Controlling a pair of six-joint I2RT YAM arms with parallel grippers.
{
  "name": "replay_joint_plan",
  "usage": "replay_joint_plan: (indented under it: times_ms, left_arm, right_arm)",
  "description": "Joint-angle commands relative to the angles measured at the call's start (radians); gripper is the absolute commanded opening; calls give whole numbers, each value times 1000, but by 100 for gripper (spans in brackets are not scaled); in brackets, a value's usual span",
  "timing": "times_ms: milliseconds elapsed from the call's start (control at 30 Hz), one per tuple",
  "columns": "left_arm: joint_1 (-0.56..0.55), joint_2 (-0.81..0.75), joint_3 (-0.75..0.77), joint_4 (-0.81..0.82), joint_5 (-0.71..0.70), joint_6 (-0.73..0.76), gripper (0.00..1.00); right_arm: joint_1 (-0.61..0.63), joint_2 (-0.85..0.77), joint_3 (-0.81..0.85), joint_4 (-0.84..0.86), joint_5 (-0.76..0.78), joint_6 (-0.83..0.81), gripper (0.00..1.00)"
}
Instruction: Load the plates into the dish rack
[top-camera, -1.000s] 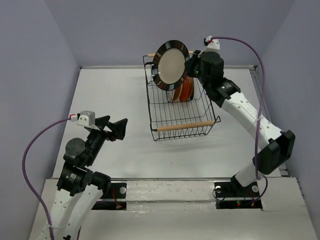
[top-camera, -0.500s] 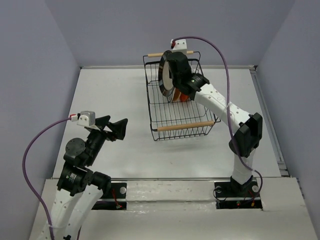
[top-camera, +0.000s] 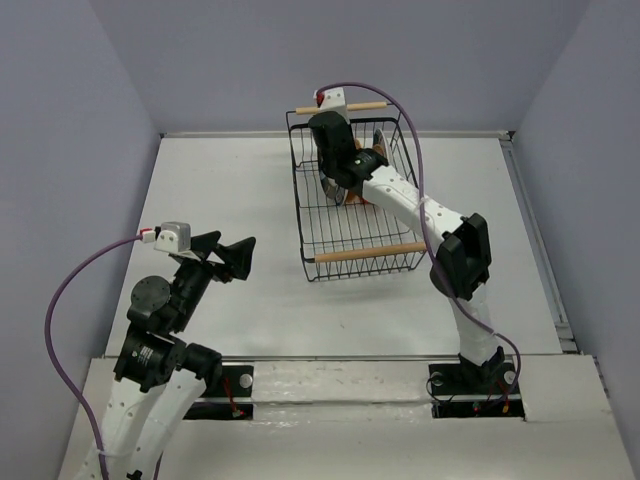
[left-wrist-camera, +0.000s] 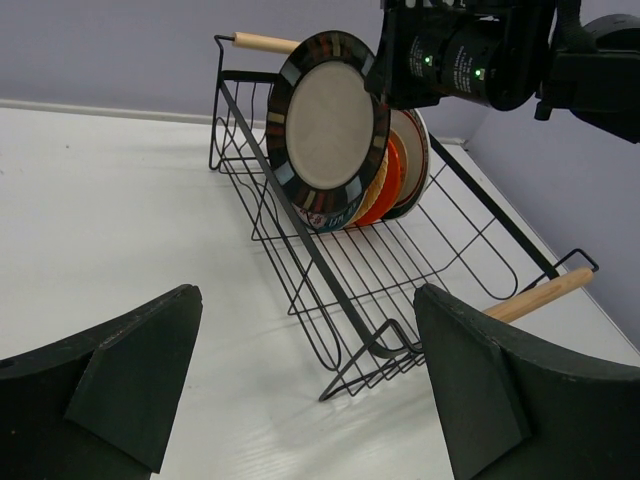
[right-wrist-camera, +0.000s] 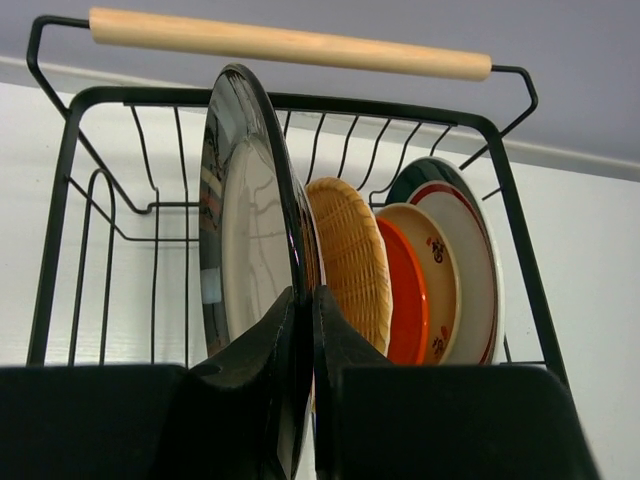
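The black wire dish rack (top-camera: 322, 228) stands at the table's back middle. My right gripper (right-wrist-camera: 302, 300) is shut on the rim of the black-rimmed plate (right-wrist-camera: 245, 230) and holds it upright on edge inside the rack. To the right of it stand the tan woven plate (right-wrist-camera: 352, 255), the orange-red plate (right-wrist-camera: 408, 300), a beige plate (right-wrist-camera: 440, 260) and a white green-rimmed plate (right-wrist-camera: 478, 270). The left wrist view shows the black-rimmed plate (left-wrist-camera: 325, 125) at the left end of this row in the rack (left-wrist-camera: 300, 255). My left gripper (top-camera: 230, 255) is open and empty, well left of the rack.
The rack has pale wooden handles at the near end (top-camera: 370, 252) and the far end (top-camera: 362, 105). The right arm (top-camera: 420, 210) reaches across the rack's right side. Grey walls enclose the white table (top-camera: 220, 190).
The right arm has swung the black-rimmed plate left and down, from above the rack's back edge into the rack to the left of the other plates. The left arm has not moved.
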Motion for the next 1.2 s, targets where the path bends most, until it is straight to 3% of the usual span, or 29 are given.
replay_joint_plan:
  times_ms: [0,733,867,1000,1167]
  left_arm:
    - [8,-2,5,31,12,19,98]
    - [8,0,5,26,8,16,98]
    - [8,0,6,26,10,16,98]
    - [6,3,5,26,12,16,98]
    - [8,6,6,27,10,16,98]
  right_arm:
    - [17,-16,101,124,75,-10,7]
    - [17,130,157,79,87,1,7]
    - [17,136,131,79,87,8,16]
    - [26,116,87,91,89,18,35]
    - [55,79,29,127,95,1,46]
